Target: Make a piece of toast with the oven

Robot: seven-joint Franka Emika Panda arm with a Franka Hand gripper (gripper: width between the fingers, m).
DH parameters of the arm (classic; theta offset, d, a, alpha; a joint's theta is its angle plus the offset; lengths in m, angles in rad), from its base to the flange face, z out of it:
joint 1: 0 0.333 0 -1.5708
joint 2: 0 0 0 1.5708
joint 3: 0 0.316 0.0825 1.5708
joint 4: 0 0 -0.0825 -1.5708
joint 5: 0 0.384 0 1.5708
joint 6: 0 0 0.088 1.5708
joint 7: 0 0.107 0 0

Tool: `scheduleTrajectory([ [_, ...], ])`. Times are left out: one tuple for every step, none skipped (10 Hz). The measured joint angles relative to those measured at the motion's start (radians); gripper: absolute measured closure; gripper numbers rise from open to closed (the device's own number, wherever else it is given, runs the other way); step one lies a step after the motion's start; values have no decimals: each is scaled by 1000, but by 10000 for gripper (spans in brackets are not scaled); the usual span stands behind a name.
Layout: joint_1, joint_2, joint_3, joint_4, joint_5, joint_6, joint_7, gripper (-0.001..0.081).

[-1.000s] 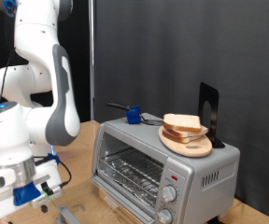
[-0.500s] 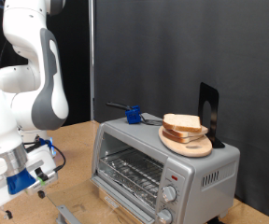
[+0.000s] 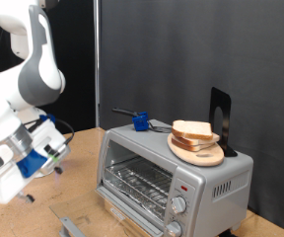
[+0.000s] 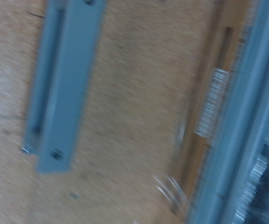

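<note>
The oven (image 3: 172, 176) is a silver box with two knobs at the exterior view's lower right, and its wire rack (image 3: 140, 183) shows in the front. On its roof lies a round wooden plate (image 3: 196, 151) carrying a stack of toast (image 3: 192, 129) slices, pale with a brown crust. My gripper (image 3: 14, 176) hangs at the exterior view's left, tilted, well apart from the oven and above the wooden table; its fingers are not clearly visible. The wrist view is blurred and shows the table, a grey-blue bar (image 4: 63, 84) and the oven's edge (image 4: 251, 103), with no fingers in it.
A small blue object (image 3: 140, 121) and a black upright stand (image 3: 219, 118) also sit on the oven's roof. A grey piece (image 3: 73, 226) lies low on the table in front of the oven. A black curtain closes off the back.
The arm has swung up, lifting and tilting the hand away from the table. The toast, plate and oven have not moved.
</note>
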State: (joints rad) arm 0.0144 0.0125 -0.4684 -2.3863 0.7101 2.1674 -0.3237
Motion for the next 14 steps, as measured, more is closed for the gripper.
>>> scheduleTrajectory([
  [-2, -29, -4, 9, 20, -50, 9, 124],
  [-5, -55, -8, 22, 30, -102, 30, 124],
  [-7, -79, -13, 36, 34, -149, 58, 124],
  [-7, -104, -16, 48, 34, -176, 89, 124],
  [-7, -133, -16, 45, 34, -191, 115, 124],
  [-7, -129, -16, 44, 31, -189, 113, 124],
  [-5, -127, -16, 46, 75, -208, 95, 124],
  [-1, -138, -12, 51, 132, -241, 79, 124],
  [7, -163, -4, 53, 175, -265, 63, 124],
  [14, -192, 7, 52, 192, -274, 50, 124],
  [18, -223, 28, 49, 180, -273, 47, 124],
  [21, -254, 60, 44, 133, -244, 49, 124],
  [22, -287, 101, 33, 75, -195, 53, 124],
  [22, -320, 146, 23, -7, -155, 55, 124],
])
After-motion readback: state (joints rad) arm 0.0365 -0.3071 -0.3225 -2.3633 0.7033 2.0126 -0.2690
